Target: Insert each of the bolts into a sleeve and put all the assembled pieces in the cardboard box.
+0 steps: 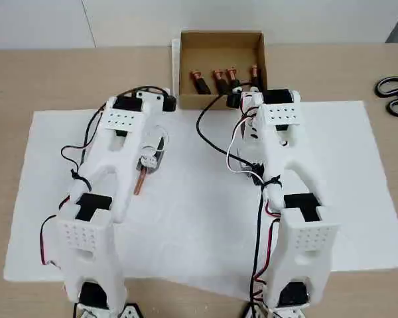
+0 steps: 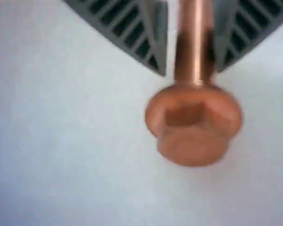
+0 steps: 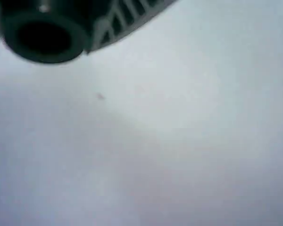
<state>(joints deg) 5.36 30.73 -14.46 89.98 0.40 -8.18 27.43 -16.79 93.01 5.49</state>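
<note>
My left gripper (image 2: 191,61) is shut on a copper bolt (image 2: 193,125); the shaft runs between the grey ribbed fingers (image 2: 132,33) and the hex flange head sticks out over the white sheet. From above, that bolt (image 1: 140,180) hangs slanted beside the left arm, just over the sheet. My right gripper (image 3: 47,28) is shut on a black sleeve (image 3: 42,40), whose open end faces the camera beside one ribbed finger (image 3: 127,16). The cardboard box (image 1: 219,33) stands at the back middle with several assembled pieces (image 1: 219,81) lying inside.
A white paper sheet (image 1: 186,225) covers the wooden table under both arms. Black scissors (image 1: 395,93) lie at the far right edge. Black and coloured cables (image 1: 209,136) loop between the arms, close to the box front.
</note>
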